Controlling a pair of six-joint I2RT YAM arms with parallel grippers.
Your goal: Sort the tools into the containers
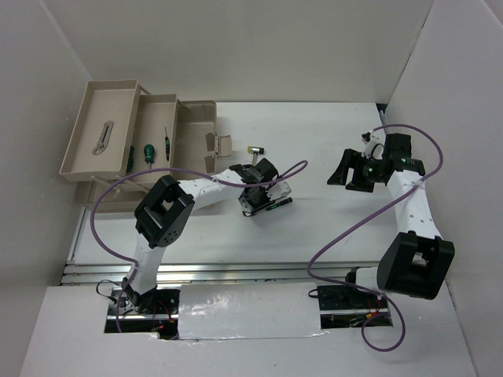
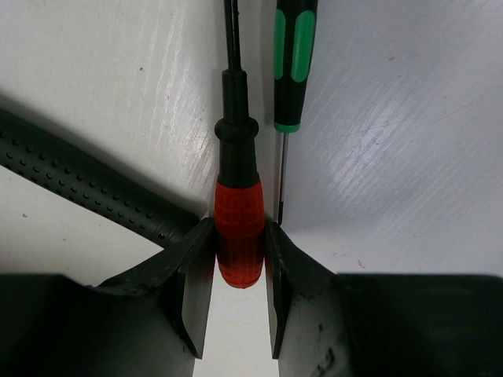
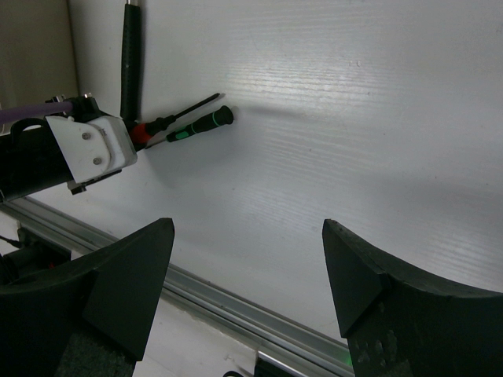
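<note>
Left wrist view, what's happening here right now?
The left gripper has its jaws closed on the red-handled screwdriver, which seems to lie on the table between the mallet and a green-handled screwdriver. The right gripper hangs open over the table, holding nothing. The toolbox at the far left stands open, with a silver utility knife in one tray and a few screwdrivers in the next.

Your left hand [image 2: 238, 259] grips the red screwdriver [image 2: 234, 157], one finger pressed to each side of its red handle. Its black shaft runs straight up the frame. The green screwdriver [image 2: 292, 55] lies just right of it, parallel, with its tip toward the hand. A black dimpled mallet handle [image 2: 86, 184] slants in from the left to the left finger. All rest on the white bench [image 2: 409, 141].
</note>
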